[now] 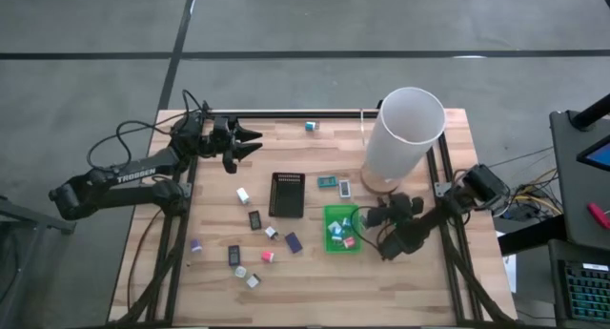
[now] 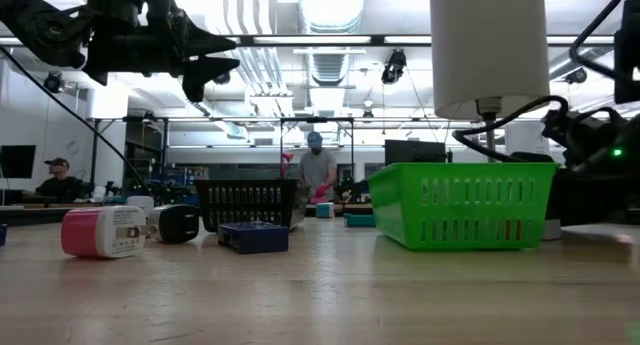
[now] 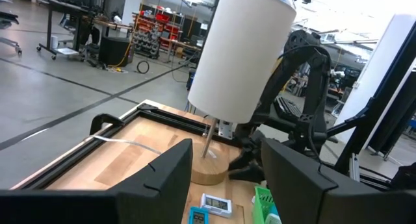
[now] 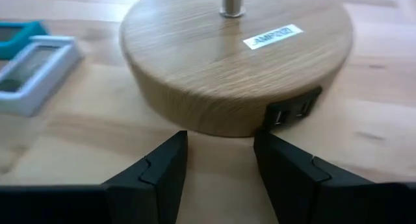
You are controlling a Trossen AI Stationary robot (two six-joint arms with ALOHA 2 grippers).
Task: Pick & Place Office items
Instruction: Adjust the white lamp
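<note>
Small office items lie scattered on the wooden table: a white block (image 1: pixel 243 195), a black one (image 1: pixel 254 219), a dark blue one (image 1: pixel 294 241), a pink-red one (image 1: pixel 268 257), a teal packet (image 1: pixel 325 182). Several more lie inside the green tray (image 1: pixel 341 215). In the low view a pink-and-white block (image 2: pixel 100 232) rests on its side. My right gripper (image 1: pixel 372 215) (image 4: pixel 220 160) is open and low beside the green tray's right side, pointing at the lamp's wooden base (image 4: pixel 234 62). My left gripper (image 1: pixel 250 143) (image 3: pixel 227 172) hovers open, level, high over the table's far left part.
A lamp with a tall white shade (image 1: pixel 405 138) stands at the far right on its round wooden base (image 1: pixel 381 184). A black ribbed tray (image 1: pixel 287 195) sits mid-table. A black frame rail (image 1: pixel 286 114) runs along the far edge. People stand in the room behind.
</note>
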